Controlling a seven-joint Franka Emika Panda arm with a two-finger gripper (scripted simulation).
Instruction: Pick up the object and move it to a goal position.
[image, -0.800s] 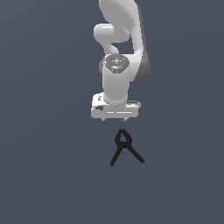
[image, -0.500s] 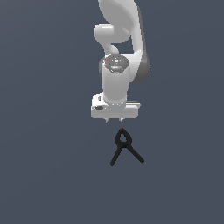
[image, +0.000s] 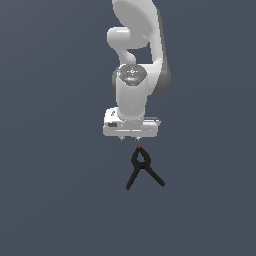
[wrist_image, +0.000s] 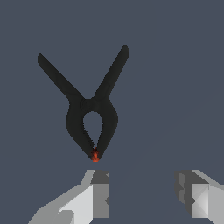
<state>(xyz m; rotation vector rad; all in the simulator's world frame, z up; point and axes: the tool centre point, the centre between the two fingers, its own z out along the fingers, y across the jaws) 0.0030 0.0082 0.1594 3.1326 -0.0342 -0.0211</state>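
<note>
The object, a small black spring clamp (image: 142, 167), lies flat on the dark grey floor with its red tip pointing toward the arm and its two thin legs splayed away from it. In the wrist view the clamp (wrist_image: 89, 111) fills the middle, red tip nearest my fingers. My gripper (image: 131, 138) hangs just behind the clamp's tip and above it, not touching it. The gripper (wrist_image: 142, 194) is open, with nothing between its two grey fingers (wrist_image: 99, 192).
The white Panda arm (image: 135, 60) rises behind the clamp in the exterior view. Plain dark grey floor (image: 55, 200) lies all around. No goal marker shows in either view.
The gripper has sunk slightly toward the floor, closer to the clamp's red tip. The clamp has not moved.
</note>
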